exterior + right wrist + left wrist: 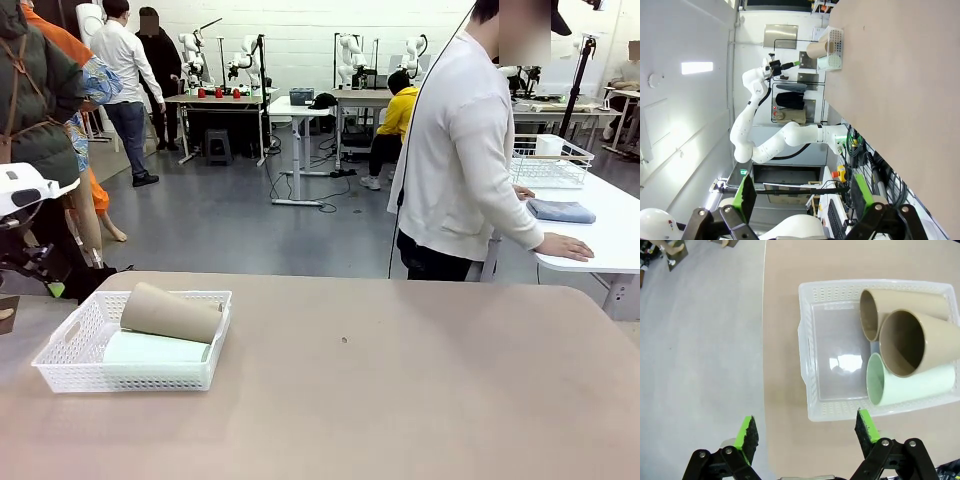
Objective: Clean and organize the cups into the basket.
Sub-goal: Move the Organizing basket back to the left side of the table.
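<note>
The white lattice basket (120, 375) sits at the table's far left. Inside it, a tan cup (170, 312) lies across a pale mint-green cup (150, 348). From above, the basket (806, 347) holds two tan cups, one (912, 300) along the far wall and another (932, 347) stacked on top, with the mint cup (920, 386) beside them. My left gripper (806, 429) hovers open just outside the basket's rim, holding nothing; it also shows at the picture's left edge (50, 285). My right gripper (803, 195) stands open and empty, off the table's side.
A person (465, 160) stands at the far side, turned to a white side table (610, 245) with one hand flat on it. A wire basket (550, 162) and a folded blue cloth (560, 210) lie there. The tan table (400, 380) stretches right of the basket.
</note>
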